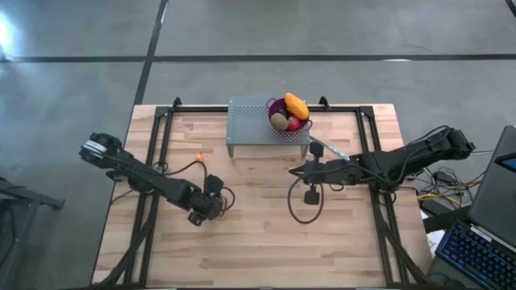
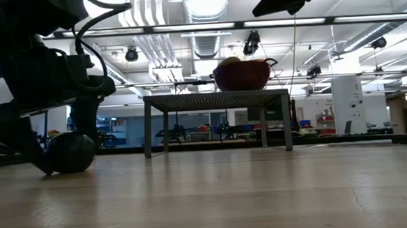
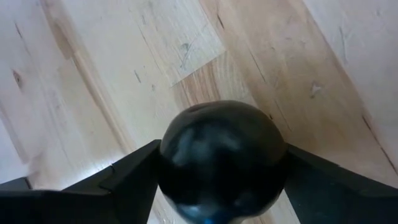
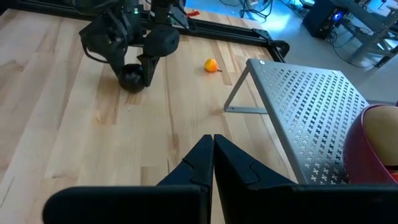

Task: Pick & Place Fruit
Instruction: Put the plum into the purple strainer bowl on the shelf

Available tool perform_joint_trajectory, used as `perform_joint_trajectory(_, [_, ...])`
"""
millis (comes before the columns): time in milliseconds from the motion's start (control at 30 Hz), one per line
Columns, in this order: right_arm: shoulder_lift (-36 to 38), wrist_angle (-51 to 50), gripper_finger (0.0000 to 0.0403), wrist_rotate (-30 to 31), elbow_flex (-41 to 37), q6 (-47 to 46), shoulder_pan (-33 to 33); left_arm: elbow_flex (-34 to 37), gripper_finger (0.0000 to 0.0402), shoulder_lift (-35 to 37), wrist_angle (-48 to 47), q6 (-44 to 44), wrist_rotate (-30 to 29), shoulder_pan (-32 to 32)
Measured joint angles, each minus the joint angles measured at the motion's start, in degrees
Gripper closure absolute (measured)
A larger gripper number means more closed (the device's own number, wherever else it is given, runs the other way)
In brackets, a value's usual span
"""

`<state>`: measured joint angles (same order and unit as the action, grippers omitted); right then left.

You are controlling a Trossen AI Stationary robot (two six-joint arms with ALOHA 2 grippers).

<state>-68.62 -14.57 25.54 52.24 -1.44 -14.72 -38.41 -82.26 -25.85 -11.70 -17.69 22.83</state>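
Gripping is being attempted by the left gripper (image 3: 217,180), which is set low over the wooden table (image 1: 266,242) with its two dark fingers (image 3: 124,180) on either side of a near-black round fruit (image 3: 217,162); the jaws are seen wide, against or nearly against the ball's flanks, and whether a firm hold has been made cannot be told. In the low view the ball (image 2: 71,152) is seen resting on the table top, not lifted. A slip is judged the main risk: a smooth round toy caught off its widest line could be squeezed out and sent rolling across the boards, perhaps toward the table edge. A lift begun before the fingers have seated could leave it behind. The purple bowl (image 1: 284,113), already holding an elongated orange fruit (image 1: 297,105) and others, sits on a perforated metal stand (image 1: 250,125) well apart from the ball, so a long raised carry is judged necessary, during which the stand's edge or the bowl rim could be struck. A small orange ball (image 4: 211,65) lies loose near the stand. The right gripper (image 4: 213,149) hangs with its fingers pressed together, empty, near the stand, where the carry path might be crossed.
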Motion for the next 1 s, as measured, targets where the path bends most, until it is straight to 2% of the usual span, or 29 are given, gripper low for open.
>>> perform_joint_trajectory(367, [0.0, 0.15, 0.0394, 0.11, 1.13, 0.12, 0.17, 0.1, 0.0106, -0.02, 0.29, 2.81, -0.43, 0.0])
perform_joint_trajectory(733, [-0.01, -0.24, 0.0394, 0.11, 1.24, 1.32, 0.15, -1.64, 0.0106, 0.0, 0.35, 15.96, -0.07, 0.0])
perform_joint_trajectory(1000, [-0.01, -1.32, 0.0394, 0.11, 1.24, 2.1, 0.11, -6.75, 0.0106, 0.02, -0.39, 25.76, -0.41, 0.0])
